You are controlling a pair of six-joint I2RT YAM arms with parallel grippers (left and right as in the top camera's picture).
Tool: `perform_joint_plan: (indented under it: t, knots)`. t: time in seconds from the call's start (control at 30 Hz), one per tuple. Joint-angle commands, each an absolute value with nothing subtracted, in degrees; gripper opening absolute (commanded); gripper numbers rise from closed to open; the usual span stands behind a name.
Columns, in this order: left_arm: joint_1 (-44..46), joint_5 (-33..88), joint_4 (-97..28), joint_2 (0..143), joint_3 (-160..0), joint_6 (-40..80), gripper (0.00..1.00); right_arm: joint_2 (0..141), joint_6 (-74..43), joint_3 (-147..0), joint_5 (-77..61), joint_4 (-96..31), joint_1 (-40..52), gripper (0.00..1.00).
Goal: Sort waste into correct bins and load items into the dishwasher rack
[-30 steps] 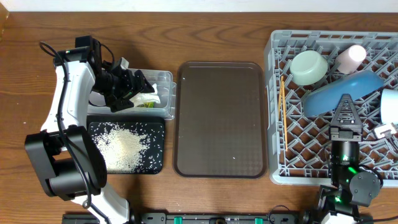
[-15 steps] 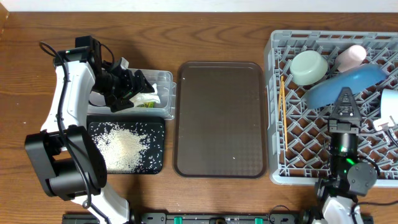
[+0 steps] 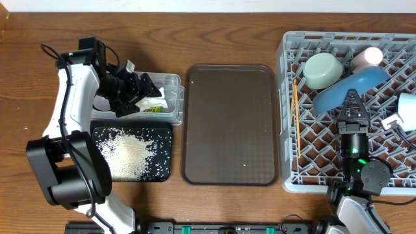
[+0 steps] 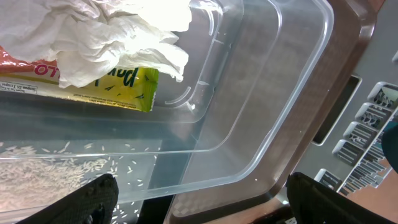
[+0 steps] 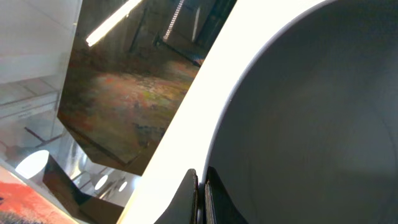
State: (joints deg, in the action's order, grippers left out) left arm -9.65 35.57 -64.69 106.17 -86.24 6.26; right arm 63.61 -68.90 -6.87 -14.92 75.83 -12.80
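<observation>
Two tools: left tool (image 3: 136, 97) spread above clear tub (image 3: 171, 83), right tool (image 3: 351, 99) pressed together at blue plate-bowl (image 3: 373, 82).

Lettering on snack wrapper (image 4: 118, 87) in clear tub (image 4: 261, 87) — big dark letters on yellow panel, possibly "Pa…", the rest under tissue (image 4: 112, 34). Red band's small white print — too blurred to read.

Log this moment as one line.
left gripper open over clear tub | right gripper shut at blue plate-bowl | wrapper, tissue in tub | rice in black tray
</observation>
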Motion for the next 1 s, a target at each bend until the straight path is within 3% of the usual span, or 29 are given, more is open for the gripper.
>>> perform_joint_plan:
  t: [0.0,0.6,0.7,0.97]
  knots:
    - [-9.8,34.85,-65.1,105.45,-87.29,6.96,0.89,63.48,-69.84,-6.5,-16.91,76.53,-13.43,0.01]
    - [-9.8,34.85,-65.08,105.45,-87.29,6.96,0.89,63.13,-75.22,-0.32,-19.16,82.54,-13.5,0.02]
    - [-9.8,34.85,-65.08,105.45,-87.29,6.96,0.89,62.87,-76.42,-0.32,-19.9,83.11,-13.5,0.18]
    - [-9.8,34.85,-65.08,105.45,-87.29,6.96,0.89,62.85,-82.78,-0.32,-24.56,82.94,-13.5,0.41]
